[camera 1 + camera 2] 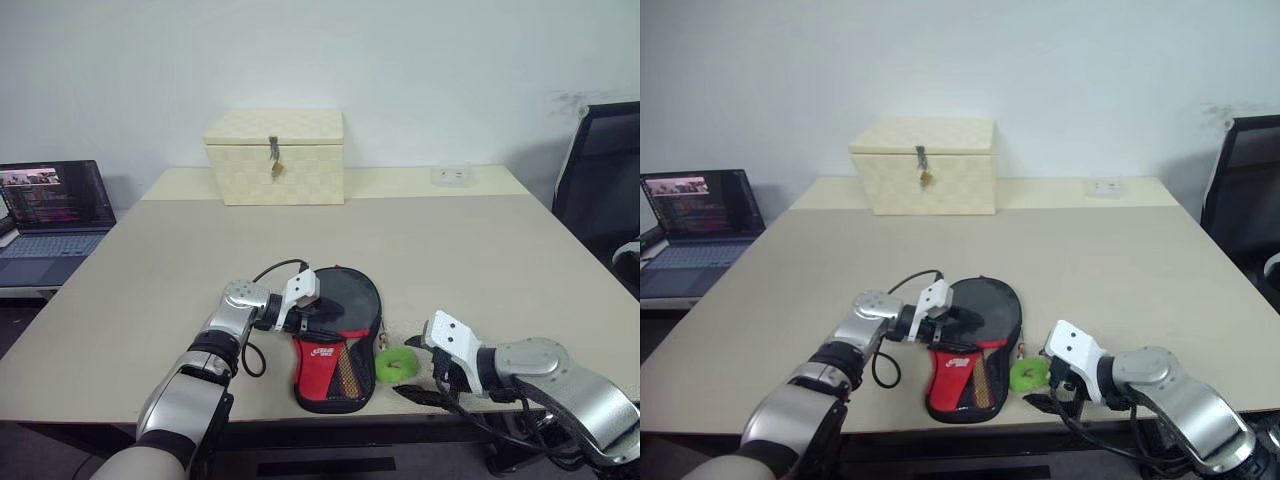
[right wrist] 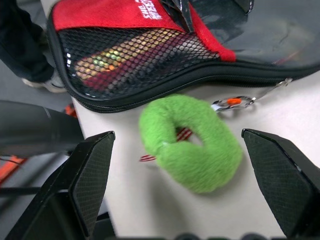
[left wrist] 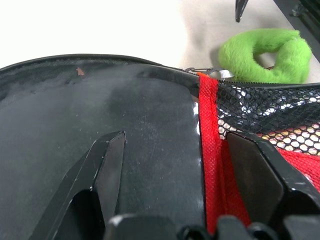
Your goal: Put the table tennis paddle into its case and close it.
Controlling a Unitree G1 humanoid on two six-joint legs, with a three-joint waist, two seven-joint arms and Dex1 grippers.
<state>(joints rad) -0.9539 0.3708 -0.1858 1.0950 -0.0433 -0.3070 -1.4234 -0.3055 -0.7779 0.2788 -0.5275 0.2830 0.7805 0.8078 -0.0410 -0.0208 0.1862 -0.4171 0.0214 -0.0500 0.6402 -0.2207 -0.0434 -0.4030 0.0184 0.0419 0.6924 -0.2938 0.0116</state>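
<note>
A pale beige table (image 1: 430,240) is seen in front of a plain white wall, with a cream woven latched box (image 1: 275,155) at its far side, an open laptop (image 1: 50,215) on a lower surface off its left edge and a black office chair (image 1: 605,185) at the right. The paddle-shaped soft zip case (image 1: 338,335), black at its rounded part and red with a black mesh pocket at its narrow end, is laid flat near the table's front edge, the red end towards the robot. A fluffy green ring-shaped pull tag (image 2: 192,142) is attached by a small metal clip and rests just beside the case's right side. The left gripper (image 3: 170,165) is held over the case with its fingers spread wide, one above the black part and one above the red trim. The right gripper (image 2: 175,187) is opened wide, with the green tag between its fingers and nothing gripped. The table tennis paddle cannot be told apart from the case
</note>
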